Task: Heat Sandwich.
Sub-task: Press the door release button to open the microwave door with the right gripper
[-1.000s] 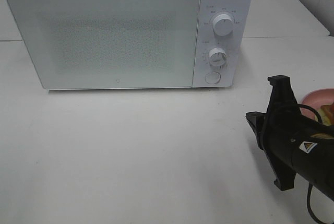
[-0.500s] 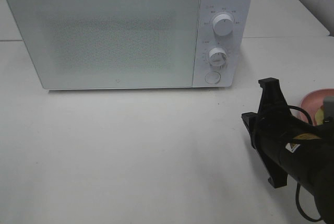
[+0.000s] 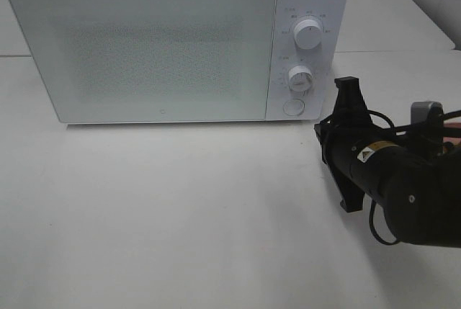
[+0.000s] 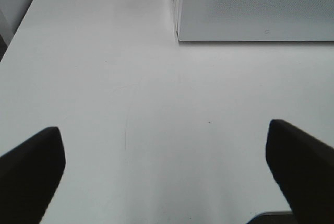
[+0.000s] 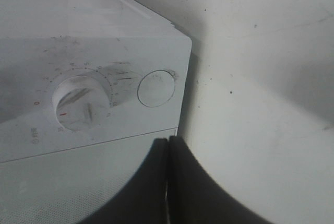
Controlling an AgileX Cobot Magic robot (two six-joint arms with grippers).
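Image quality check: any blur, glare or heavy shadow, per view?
Exterior high: even light, white table near washed out, microwave door mesh speckled. Left wrist: left gripper fingers dark, soft-edged. Right wrist: dial smeared, right gripper out of focus, broad shadow on table.

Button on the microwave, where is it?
In the high view, the round button sits at the microwave's bottom right front corner, just under the lower dial.
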